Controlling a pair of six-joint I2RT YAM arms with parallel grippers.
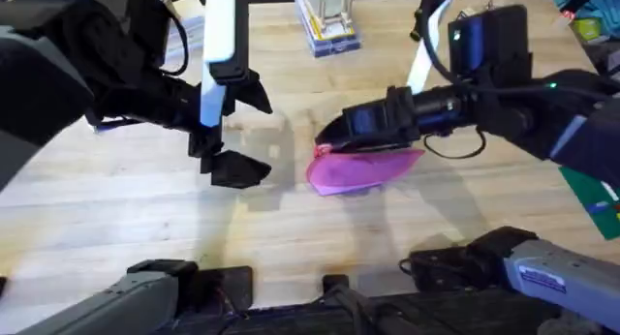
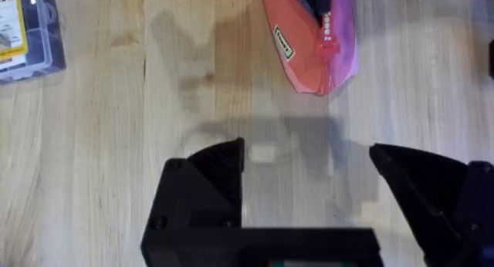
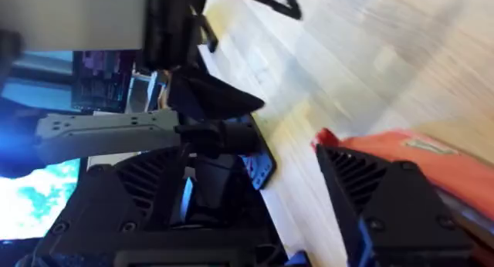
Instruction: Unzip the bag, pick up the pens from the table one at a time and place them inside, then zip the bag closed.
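Pink fabric is lying mid-worktop while both arms are working around it.

The bag [image 1: 363,168] is resting on the wooden worktop [image 1: 116,228], and the right gripper [image 1: 334,132] is reaching over its upper edge; those fingers are open. The left gripper [image 2: 309,170] is hovering just beside it, fingers spread and empty. Soft and light, the bag is likely to crumple and slide, so gripping its zipper [image 2: 328,32] end looks best.

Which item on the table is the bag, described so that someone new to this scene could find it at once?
Start from the wooden table in the overhead view and go to its middle, just right of centre. There the right gripper reaches over a flat, elongated soft pouch, the bag. It is the one bright pink thing on the wood.
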